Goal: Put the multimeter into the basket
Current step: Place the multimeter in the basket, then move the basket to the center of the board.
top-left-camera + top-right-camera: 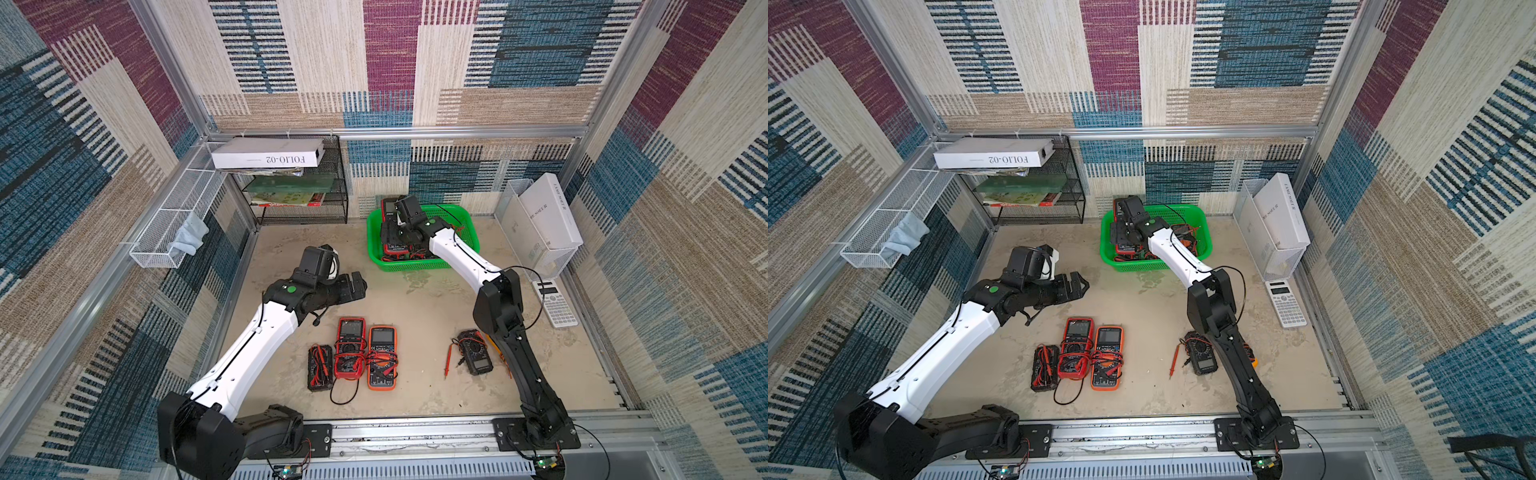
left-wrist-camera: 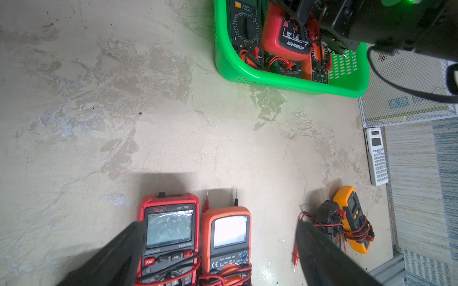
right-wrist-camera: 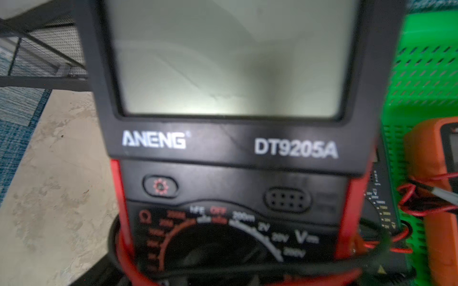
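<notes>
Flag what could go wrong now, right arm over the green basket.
1. The ANENG DT9205A multimeter appears to jut past the green basket's rim; it may settle tilted or tip out.
2. Loose red test leads inside could snag the right gripper on withdrawal; its grip isn't visible.

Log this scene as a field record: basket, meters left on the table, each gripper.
basket: green basket at the far side of the table, several multimeters inside
meters on table: five; black meter, red meter and orange meter abreast; small black meter and yellow meter by the right arm
left gripper: open, empty
right gripper: in the basket at the ANENG meter; grip not visible
</notes>
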{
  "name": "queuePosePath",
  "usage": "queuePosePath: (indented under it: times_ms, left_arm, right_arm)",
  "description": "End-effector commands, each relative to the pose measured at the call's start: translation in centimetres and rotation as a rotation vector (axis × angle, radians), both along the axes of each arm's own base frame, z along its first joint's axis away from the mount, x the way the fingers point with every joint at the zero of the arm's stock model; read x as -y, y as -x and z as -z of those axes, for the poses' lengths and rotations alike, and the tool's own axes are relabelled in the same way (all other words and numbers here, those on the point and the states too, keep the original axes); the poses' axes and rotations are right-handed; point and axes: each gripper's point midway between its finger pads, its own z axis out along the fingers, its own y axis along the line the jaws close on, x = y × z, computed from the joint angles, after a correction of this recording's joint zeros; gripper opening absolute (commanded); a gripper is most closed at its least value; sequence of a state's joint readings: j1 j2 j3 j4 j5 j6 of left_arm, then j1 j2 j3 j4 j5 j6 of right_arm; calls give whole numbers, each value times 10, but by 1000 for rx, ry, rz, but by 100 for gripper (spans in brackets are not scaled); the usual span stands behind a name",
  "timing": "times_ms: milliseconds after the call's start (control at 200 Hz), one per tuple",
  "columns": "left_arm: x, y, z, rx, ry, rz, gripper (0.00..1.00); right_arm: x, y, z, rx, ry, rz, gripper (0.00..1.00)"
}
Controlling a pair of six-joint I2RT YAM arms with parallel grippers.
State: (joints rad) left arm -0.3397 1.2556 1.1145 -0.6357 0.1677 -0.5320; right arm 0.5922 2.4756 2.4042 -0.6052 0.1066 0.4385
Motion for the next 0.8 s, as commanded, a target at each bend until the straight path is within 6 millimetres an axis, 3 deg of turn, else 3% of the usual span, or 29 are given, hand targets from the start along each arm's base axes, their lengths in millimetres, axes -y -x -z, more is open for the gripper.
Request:
queuePosePath:
  times_ms: [0, 291, 796]
  left_arm:
    - [4, -2, -3, 4, 16, 16, 100]
    - [3, -1, -2, 2, 22, 9, 100]
    - [3, 3, -6, 15, 35, 11, 100]
  right_arm:
    - [-11, -13, -9, 61, -55, -9, 84]
    - [-18, -10, 33, -25, -42, -22, 83]
    - [-23, 30, 65, -138, 16, -5, 84]
